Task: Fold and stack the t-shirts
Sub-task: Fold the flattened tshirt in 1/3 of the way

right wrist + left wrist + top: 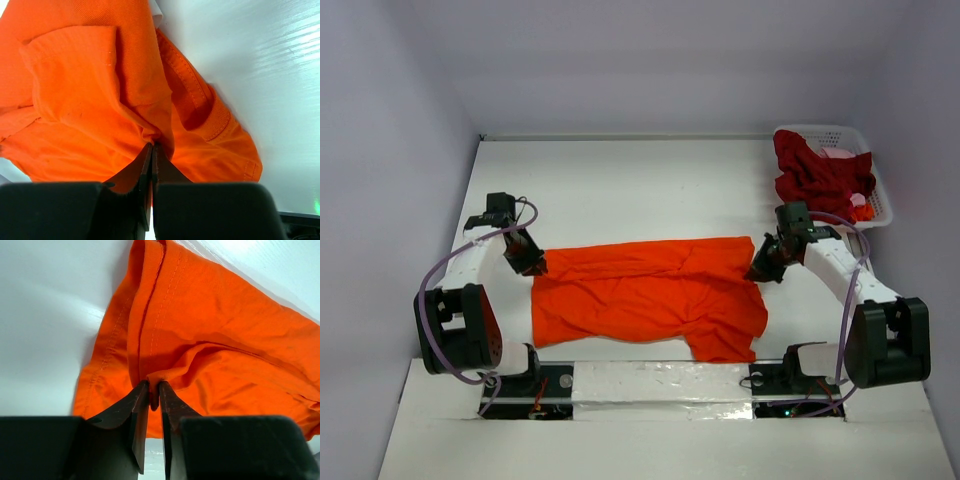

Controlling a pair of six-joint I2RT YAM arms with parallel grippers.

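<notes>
I had my left gripper (154, 388) nearly closed on a fold of the orange-red t-shirt (640, 295) at its left edge, and my right gripper (151, 147) clamped on its right edge. The shirt lay spread across the white table (620, 180); the crimson t-shirt (815, 175) sat in the far-right basket (882, 205).

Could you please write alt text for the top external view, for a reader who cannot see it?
An orange t-shirt lies spread and wrinkled on the white table, the left gripper pinching its left edge and the right gripper its right edge. At far right, a white basket holds a dark red shirt.
</notes>
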